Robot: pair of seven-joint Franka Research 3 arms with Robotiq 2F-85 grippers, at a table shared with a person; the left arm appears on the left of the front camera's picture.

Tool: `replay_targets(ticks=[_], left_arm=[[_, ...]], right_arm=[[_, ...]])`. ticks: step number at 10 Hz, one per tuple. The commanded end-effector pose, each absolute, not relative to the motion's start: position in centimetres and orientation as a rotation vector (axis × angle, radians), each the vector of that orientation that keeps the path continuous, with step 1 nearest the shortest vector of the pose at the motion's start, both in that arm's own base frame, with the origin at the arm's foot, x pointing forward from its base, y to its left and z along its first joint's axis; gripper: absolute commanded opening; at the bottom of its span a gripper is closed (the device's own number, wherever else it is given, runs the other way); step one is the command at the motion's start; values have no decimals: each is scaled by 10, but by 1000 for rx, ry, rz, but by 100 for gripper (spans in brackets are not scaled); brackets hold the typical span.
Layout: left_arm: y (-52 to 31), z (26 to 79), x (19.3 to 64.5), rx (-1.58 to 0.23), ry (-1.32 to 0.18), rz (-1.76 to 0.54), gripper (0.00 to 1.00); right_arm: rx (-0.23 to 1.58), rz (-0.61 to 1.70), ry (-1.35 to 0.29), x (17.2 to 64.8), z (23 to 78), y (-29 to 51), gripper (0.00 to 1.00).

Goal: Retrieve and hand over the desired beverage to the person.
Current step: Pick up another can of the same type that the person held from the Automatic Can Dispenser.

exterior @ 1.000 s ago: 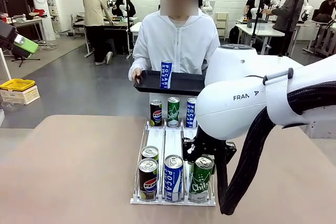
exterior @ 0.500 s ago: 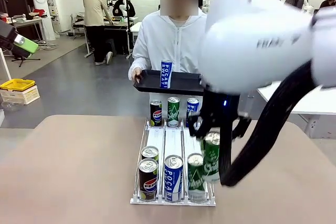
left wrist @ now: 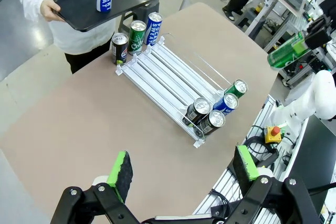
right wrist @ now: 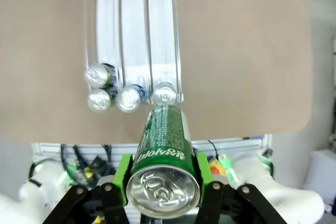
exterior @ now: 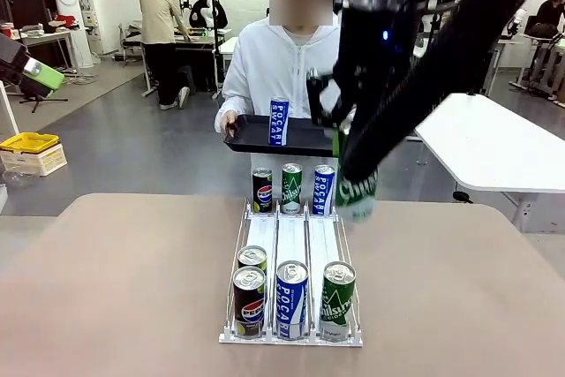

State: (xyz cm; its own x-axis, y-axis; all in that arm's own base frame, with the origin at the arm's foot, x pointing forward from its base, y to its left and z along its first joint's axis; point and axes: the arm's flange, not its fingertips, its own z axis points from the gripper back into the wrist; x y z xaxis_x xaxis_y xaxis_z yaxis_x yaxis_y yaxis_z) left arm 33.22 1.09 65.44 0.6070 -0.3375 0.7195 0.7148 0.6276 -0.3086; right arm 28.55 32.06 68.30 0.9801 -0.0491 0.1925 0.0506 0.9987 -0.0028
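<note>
Nearest the robot's side, the clear three-lane can rack (exterior: 291, 245) lies on the tan table (exterior: 115, 289). At its near end stand a black Pepsi can (exterior: 249, 303), a blue Pocari Sweat can (exterior: 291, 299) and a green Chilsung can (exterior: 336, 300), with a further can just behind the Pepsi one. The left gripper (left wrist: 181, 174) hangs high above the table's edge, its green pads wide apart with nothing between them.

Over the rack's near end, the right gripper (right wrist: 163, 182) is clamped on the green beverage can (exterior: 355, 184), lifted well clear of the table. The can is slim and dark green with white lettering (the label partly blurred in the front view), a silver top and pull-tab; the wrist view shows a green pad pressed to each side of it.

At the rack's far end stand three more cans: Pepsi, green, Pocari. Beyond them the person (exterior: 291, 68), in a white hooded jacket, holds a black tray (exterior: 265, 137) bearing one upright Pocari Sweat can (exterior: 279, 123).
</note>
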Motion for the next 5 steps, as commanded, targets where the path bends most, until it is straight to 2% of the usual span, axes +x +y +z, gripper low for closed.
replay_targets(ticks=[1,5], left_arm=[[13,654,333,-647,-677,-677,100],[13,654,333,-647,-677,-677,100]], right_arm=[[-20,-80,-264,311,695,320,45],[97,-57,-279,374,694,296,45]])
